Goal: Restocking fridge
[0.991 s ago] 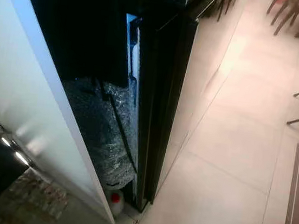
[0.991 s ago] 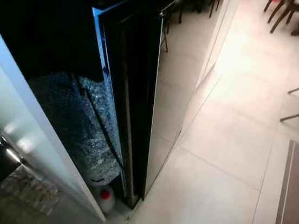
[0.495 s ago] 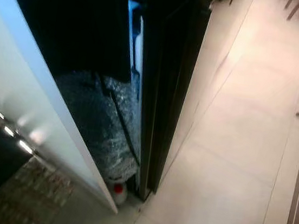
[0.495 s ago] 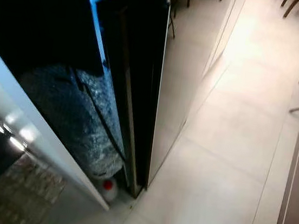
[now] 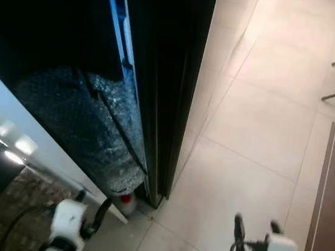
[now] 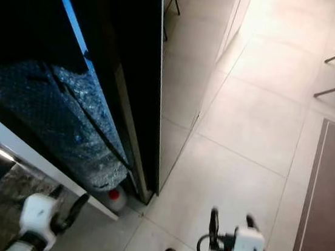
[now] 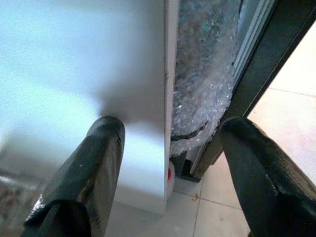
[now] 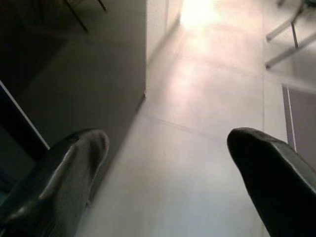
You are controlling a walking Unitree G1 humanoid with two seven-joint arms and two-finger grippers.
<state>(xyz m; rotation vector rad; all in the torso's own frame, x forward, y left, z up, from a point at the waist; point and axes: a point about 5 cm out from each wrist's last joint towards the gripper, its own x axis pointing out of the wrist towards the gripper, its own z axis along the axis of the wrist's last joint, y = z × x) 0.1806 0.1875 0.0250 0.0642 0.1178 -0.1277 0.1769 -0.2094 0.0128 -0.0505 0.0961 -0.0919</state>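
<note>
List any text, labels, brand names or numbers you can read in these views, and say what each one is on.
None can be read.
The red-capped bottle on the floor by the bubble wrap shows no legible label.
The mat carries small cartoon-like marks at its near corner, too small and blurred to read as text.
The left hand and right hand show no markings.

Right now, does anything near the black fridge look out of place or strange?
Yes. A large bundle of clear bubble wrap is squeezed into the narrow gap between the tall black fridge and the white panel. Under it, a small white bottle with a red cap stands on the tiled floor, an unusual storage place.
</note>
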